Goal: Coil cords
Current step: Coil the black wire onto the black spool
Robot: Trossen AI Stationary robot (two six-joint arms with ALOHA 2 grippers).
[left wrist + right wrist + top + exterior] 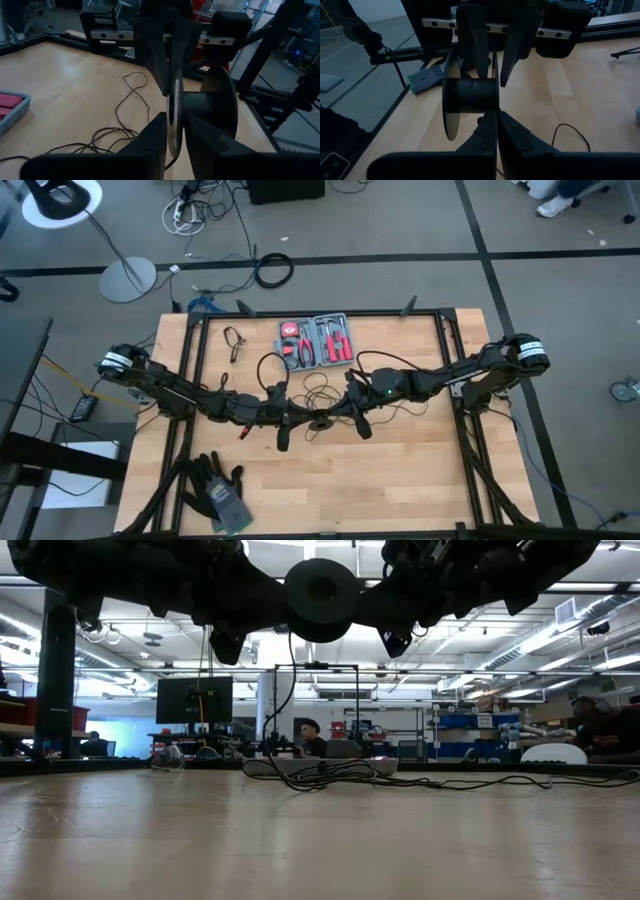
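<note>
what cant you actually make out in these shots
- Where the wire joins the spool: too thin in the high view, and the left pincer and right pincer hide it in the wrist views.
- Tools in the red kit: too small in the high view.
- Both arms: cut off by the top edge in the low view.
- Glove detail: too small in the high view.

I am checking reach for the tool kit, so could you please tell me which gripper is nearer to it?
Right, narrowly. The right gripper sits just below the red tool kit, under its right end; the left gripper lies below its left end, slightly farther off.
</note>
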